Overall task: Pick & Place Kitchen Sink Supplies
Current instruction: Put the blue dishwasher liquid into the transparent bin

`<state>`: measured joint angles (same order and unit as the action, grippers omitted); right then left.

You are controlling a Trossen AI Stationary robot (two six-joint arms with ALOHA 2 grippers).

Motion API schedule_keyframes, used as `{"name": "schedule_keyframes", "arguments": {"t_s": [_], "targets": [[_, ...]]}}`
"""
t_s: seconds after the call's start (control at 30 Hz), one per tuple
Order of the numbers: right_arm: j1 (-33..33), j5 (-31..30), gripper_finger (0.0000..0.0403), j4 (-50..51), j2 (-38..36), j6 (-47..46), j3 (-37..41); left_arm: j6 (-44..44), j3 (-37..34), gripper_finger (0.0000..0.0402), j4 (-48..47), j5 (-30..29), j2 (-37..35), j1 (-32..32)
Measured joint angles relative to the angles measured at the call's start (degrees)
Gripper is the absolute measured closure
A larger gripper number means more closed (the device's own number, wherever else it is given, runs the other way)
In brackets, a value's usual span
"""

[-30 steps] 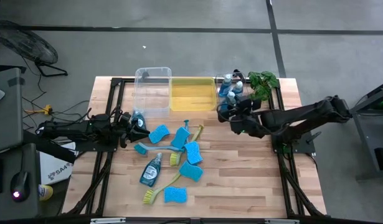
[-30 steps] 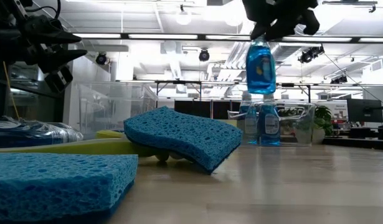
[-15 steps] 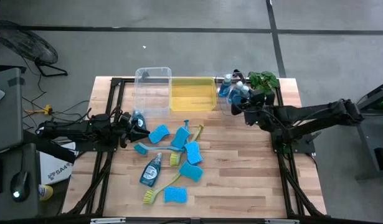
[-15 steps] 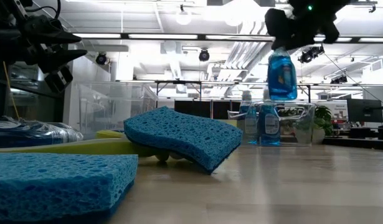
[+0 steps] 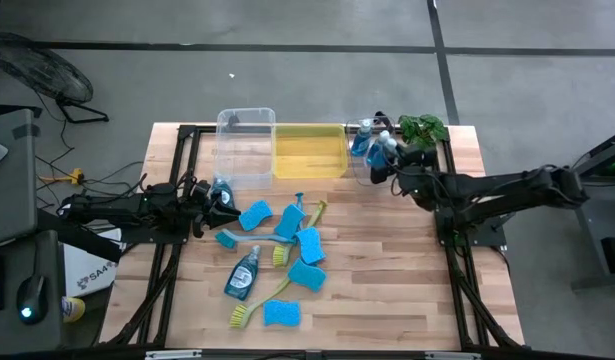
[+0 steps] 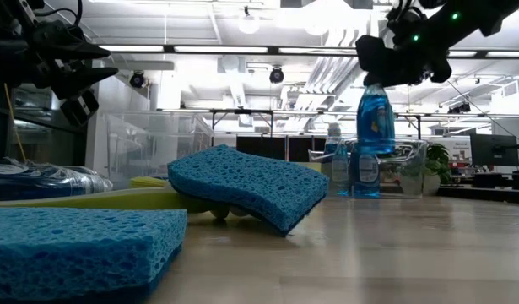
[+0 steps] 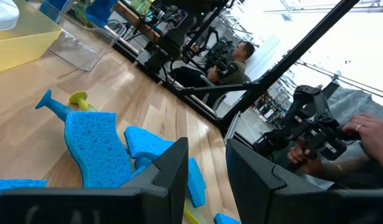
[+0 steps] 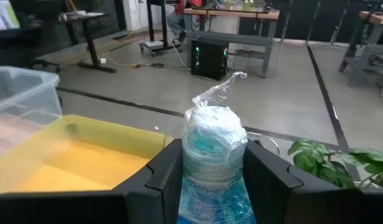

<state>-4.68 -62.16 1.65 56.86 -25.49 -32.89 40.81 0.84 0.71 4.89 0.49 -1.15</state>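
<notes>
The right gripper (image 5: 387, 168) is clenched around a soap bottle (image 6: 375, 116), and the right wrist view shows it well: the two dark fingers (image 8: 163, 171) press on both sides of the bottle's neck, with the white cap standing up between them. In the low view the bottle hangs upright, its long axis vertical, in the upper right of the frame, directly over a small clear bin (image 6: 402, 169) where two more bottles (image 6: 364, 169) already stand. So the relation that matters is simple — the place to put it lies straight below the gripper, not to the side, and I judge that the coming move is a lowering into that bin and then a release. In the high view this spot is in the upper right part of the table (image 5: 387, 290), just beside the yellow bin (image 5: 309, 152) and near the green plant (image 5: 424, 128). The left gripper (image 5: 209, 200) waits at the left-middle of the high view, close to the large clear bin (image 5: 245, 150); its fingers stand a little apart in the left wrist view and nothing is seen between them. Most of the other supplies — blue sponges (image 5: 282, 313), dish brushes (image 5: 249, 312) and one lying bottle (image 5: 242, 273) — are scattered in the lower middle of the high view, nearer to the left arm than to the right.
</notes>
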Motion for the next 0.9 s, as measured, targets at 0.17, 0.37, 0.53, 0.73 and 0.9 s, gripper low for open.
{"name": "schedule_keyframes", "arguments": {"t_s": [0.17,0.37,0.53,0.73,0.9], "targets": [[-1.9,1.2,0.0271,0.2,3.0,-1.7,0.1,0.0,0.0,0.0296,0.0,0.0,0.0,0.0],[-2.8,2.1,0.0271,-0.5,7.9,-8.2,0.1,0.0,0.0,0.0296,0.0,0.0,0.0,0.0],[-4.1,1.7,0.0271,-4.8,12.6,-9.0,0.1,0.0,0.0,0.0296,0.0,0.0,0.0,0.0],[-5.9,2.1,0.0271,-10.8,18.2,-8.9,-0.1,0.0,0.0,0.0296,0.0,0.0,0.0,0.0],[-7.0,2.3,0.0271,-14.8,22.1,-6.4,-0.1,0.0,0.0,0.0296,0.0,0.0,0.0,0.0]]}}
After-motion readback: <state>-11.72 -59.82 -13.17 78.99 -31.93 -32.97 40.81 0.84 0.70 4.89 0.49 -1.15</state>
